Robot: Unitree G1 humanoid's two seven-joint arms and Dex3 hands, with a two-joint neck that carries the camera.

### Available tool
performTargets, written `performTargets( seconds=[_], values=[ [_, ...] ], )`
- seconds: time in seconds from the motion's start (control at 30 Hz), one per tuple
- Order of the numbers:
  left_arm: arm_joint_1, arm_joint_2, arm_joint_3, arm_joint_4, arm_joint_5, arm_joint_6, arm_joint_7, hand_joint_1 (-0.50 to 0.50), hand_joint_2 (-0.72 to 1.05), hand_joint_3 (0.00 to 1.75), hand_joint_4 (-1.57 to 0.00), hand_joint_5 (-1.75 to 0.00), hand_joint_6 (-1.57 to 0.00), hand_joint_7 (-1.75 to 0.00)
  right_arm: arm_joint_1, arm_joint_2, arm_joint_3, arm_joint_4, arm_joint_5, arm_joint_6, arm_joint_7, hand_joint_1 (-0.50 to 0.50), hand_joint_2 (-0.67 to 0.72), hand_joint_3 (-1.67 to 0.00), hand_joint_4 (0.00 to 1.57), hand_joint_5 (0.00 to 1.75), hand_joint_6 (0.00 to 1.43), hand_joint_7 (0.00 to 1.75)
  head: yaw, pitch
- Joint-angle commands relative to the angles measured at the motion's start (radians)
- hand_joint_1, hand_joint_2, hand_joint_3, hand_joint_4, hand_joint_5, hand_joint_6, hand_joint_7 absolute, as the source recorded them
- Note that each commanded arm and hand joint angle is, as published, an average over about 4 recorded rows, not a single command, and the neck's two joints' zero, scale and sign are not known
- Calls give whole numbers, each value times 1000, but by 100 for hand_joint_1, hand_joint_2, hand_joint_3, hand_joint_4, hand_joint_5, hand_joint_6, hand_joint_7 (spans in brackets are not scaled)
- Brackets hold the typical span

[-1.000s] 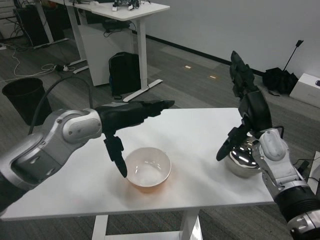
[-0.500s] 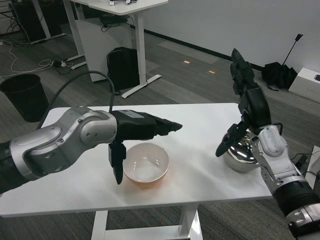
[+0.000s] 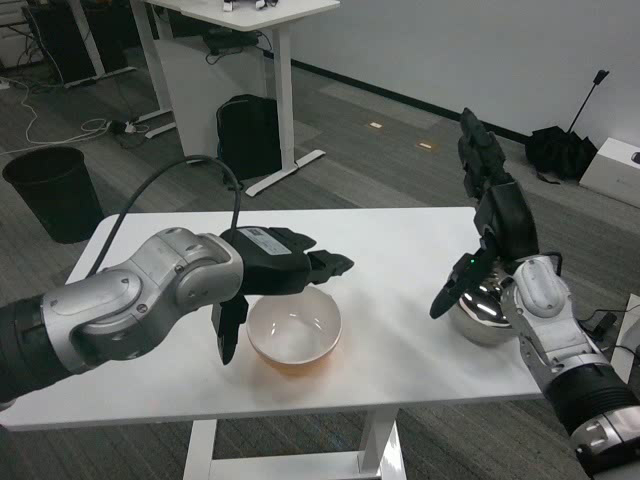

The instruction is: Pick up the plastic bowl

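Just beneath and slightly ahead of the left hand (image 3: 268,275), the plastic bowl (image 3: 295,335) is sitting upright on the white worktop (image 3: 400,250), mouth up and with nothing in it. That hand is hovering over the bowl's far-left rim with its fingers (image 3: 325,265) reaching out flat across the opening and its thumb (image 3: 226,335) hanging down just outside the near-left wall; it is spread and holding nothing, and I cannot tell whether the thumb is touching the bowl yet.

From where I am standing, the bowl is looking thin-walled, smooth and pale, with an orange tint showing around its base. I am guessing it is very light and fairly stiff, though the rim may be flexing a little under a squeeze. Being that light and glossy, it is likely to be skidding away across the worktop at a sideways nudge instead of staying put. The sensible hold seems to be a pinch on the left rim, fingers inside, thumb outside.

Off to the far side, the right hand (image 3: 490,215) is raised with fingers apart, holding nothing, above a shiny metal bowl (image 3: 480,310).
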Motion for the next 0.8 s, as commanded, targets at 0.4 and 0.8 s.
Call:
performTargets(
  seconds=[0.4, 0.8],
  values=[
    [-42, -75, -93, 143, 9, -103, -5, -50, 16, 9, 0, 0, 0, 0, -20, -13, 17, 15, 31, -14, -9, -46, 60, 0, 0, 0, 0, 0, -6, -9],
    [-92, -131, -139, 265, -42, -167, -4, -50, 7, 7, 0, 0, 0, 0, -14, -12, 26, 17, 43, -23, -13, -46, 60, 0, 0, 0, 0, 0, -18, 3]
  ],
)
